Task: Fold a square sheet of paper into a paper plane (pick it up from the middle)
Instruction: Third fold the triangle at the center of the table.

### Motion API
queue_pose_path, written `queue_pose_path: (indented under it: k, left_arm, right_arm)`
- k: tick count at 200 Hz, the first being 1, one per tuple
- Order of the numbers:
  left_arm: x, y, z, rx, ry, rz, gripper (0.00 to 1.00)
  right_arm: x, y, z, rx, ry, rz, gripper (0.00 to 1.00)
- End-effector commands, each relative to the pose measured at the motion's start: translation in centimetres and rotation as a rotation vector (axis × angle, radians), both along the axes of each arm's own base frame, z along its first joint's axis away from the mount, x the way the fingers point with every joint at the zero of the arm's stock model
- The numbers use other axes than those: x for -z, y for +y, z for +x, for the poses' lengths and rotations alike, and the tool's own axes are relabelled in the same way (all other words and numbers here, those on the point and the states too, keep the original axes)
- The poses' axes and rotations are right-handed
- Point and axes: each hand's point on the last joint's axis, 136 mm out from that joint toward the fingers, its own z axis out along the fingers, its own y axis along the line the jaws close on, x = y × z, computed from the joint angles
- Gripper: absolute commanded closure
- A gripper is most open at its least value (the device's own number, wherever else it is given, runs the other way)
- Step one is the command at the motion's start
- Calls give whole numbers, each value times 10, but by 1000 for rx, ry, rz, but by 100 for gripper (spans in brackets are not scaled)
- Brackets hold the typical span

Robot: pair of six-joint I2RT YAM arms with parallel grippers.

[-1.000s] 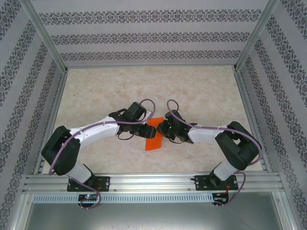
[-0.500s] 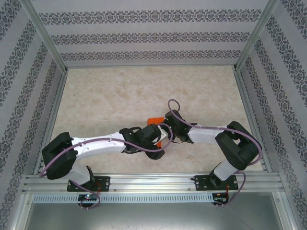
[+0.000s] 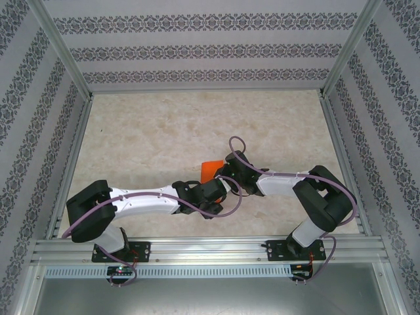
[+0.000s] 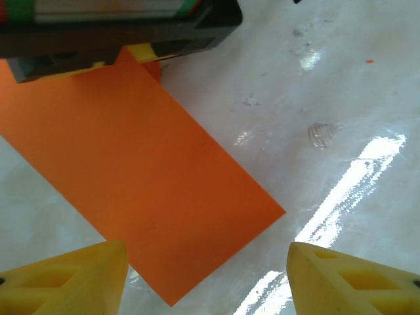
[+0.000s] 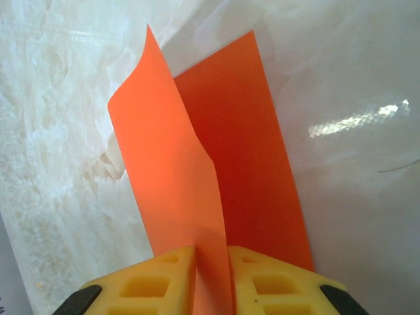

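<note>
Right fingers (image 5: 157, 275) pinch a raised flap of the square sheet of paper (image 5: 262, 164), mid-frame on the tabletop (image 4: 341, 98), so the spread left fingers (image 4: 72, 275) should pin the flat half before creasing.

1. This looks like a robotics lab test cell: a white left arm (image 3: 138, 200) and right arm (image 3: 289, 182) are bolted to an aluminium rail (image 3: 210, 250).
2. Aluminium posts (image 3: 61, 49) frame the booth.
3. Patterned backdrop walls (image 3: 197, 49) enclose three sides of a marble-look desk (image 3: 197, 118).
4. Purple cables (image 3: 235, 137) run along both arms.
</note>
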Motion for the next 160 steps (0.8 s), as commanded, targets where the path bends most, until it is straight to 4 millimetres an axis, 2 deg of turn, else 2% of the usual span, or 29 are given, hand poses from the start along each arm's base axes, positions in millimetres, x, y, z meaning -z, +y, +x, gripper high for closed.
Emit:
queue_pose_path:
  k: [1, 45, 80, 98, 105, 112, 122, 132, 143, 160]
  left_arm:
    - [-11, -10, 9, -12, -64, -28, 39]
    - [-20, -7, 11, -25, -88, -52, 59]
    - [-24, -3, 12, -33, -102, -49, 71]
    - [-26, -4, 11, -26, -101, -54, 81]
    - [-28, -5, 11, -23, -98, -61, 82]
    - [-28, -5, 9, -15, -89, -65, 80]
    - [-27, -8, 5, 2, -69, -76, 66]
    - [-25, -12, -2, 33, -40, -97, 58]
    - [-24, -16, -9, 60, -6, -119, 46]
    - [-18, -20, -17, 85, 23, -134, 39]
  right_arm:
    - [-1, 4, 2, -1, -3, 18, 79]
    - [1, -1, 2, 2, 0, 6, 78]
    - [1, -1, 1, -9, 2, 0, 78]
    - [0, -1, 1, -10, 0, 2, 78]
    - [0, -1, 2, -11, 0, 2, 78]
    - [-1, -1, 3, -12, -3, 5, 78]
    - [-2, 0, 3, -15, -4, 9, 79]
    - [-4, 1, 5, -16, -8, 18, 79]
    - [-6, 1, 5, -16, -7, 21, 80]
    - [-7, 2, 6, -16, -13, 26, 82]
